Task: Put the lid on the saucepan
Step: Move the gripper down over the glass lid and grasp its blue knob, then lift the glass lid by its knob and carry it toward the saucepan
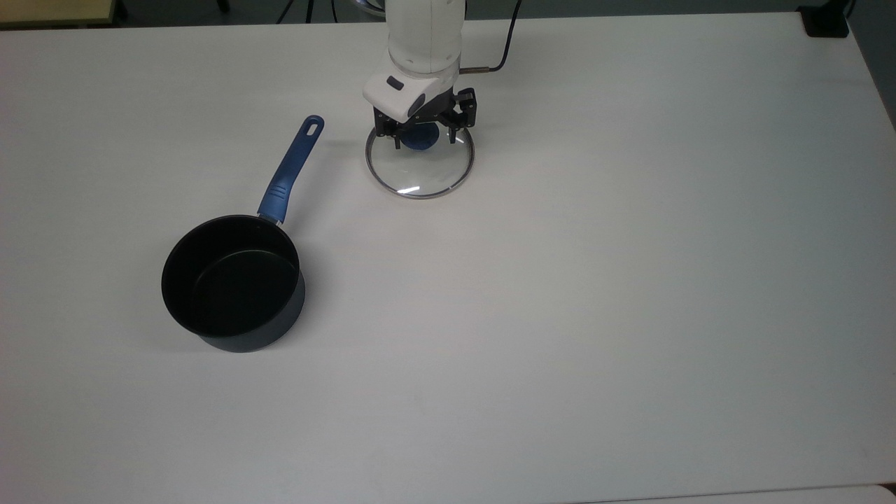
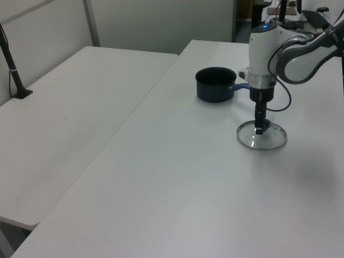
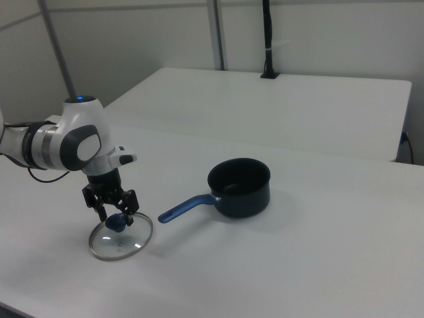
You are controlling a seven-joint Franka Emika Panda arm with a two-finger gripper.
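Note:
The clear glass lid [image 1: 420, 173] with its metal rim lies flat on the white table [image 1: 595, 280], also seen as the lid [image 2: 264, 140] and the lid [image 3: 120, 242]. My gripper [image 1: 418, 133] points straight down over the lid's blue knob [image 1: 418, 140], open, with one finger on each side of it. The gripper [image 3: 116, 213] sits low, at knob height, and most of the knob shows between the fingers. The dark saucepan [image 1: 231, 280] stands upright and empty toward the top view's left, its blue handle [image 1: 290, 171] pointing toward the lid.
A black object [image 1: 826, 21] sits at the table's far corner on the top view's right. A cable [image 1: 493, 64] trails from the arm. A second white table [image 2: 80, 107] with a black post [image 2: 11, 62] adjoins on the left view's left.

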